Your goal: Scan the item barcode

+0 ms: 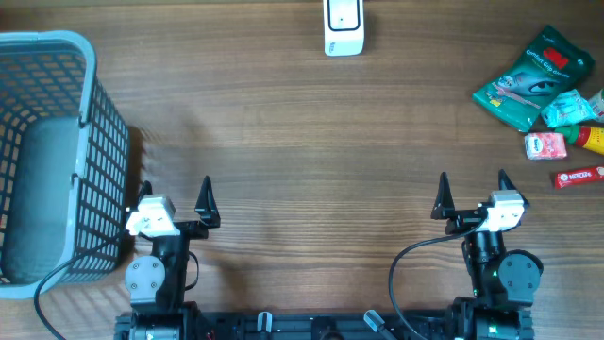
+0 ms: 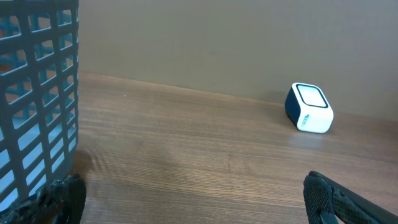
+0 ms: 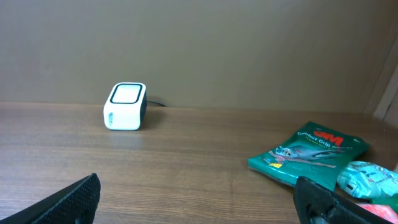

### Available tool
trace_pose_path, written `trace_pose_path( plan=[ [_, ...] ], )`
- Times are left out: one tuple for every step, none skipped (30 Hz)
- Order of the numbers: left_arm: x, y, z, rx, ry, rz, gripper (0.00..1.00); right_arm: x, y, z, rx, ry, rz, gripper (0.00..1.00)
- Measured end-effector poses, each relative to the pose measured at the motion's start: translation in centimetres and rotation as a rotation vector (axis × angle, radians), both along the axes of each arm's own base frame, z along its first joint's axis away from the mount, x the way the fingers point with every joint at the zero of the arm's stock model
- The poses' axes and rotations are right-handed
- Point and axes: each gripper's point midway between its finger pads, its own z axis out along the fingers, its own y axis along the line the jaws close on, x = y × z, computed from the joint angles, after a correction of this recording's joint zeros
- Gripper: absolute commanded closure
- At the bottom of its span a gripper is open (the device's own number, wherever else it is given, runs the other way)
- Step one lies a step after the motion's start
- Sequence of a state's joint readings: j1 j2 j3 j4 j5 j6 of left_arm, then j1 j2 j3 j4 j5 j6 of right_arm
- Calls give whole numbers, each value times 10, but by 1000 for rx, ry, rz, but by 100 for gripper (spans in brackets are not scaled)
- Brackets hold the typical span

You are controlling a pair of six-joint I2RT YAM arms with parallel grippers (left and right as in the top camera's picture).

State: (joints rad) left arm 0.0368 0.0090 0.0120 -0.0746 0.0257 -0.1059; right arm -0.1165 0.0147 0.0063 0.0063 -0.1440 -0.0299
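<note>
A small white barcode scanner with a dark back is seen standing at the far edge of the wooden surface. Well apart, at the right edge, a green 3M packet, a pale teal pouch, a pink packet and a red sachet are shown lying clustered.

Basket on table at left edge, just beside left gripper. Scanner at far edge, about centre (well apart from everything else). Packets clustered far right, ahead of right gripper, some touching. Grippers at near edge.
</note>
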Motion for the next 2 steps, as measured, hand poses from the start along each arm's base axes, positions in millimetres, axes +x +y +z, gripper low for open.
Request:
trace_pose_path(
  plan=[
    [0,0,0,0,0,0,0,0,0,0,0,0,0,0],
    [0,0,0,0,0,0,0,0,0,0,0,0,0,0]
  ],
)
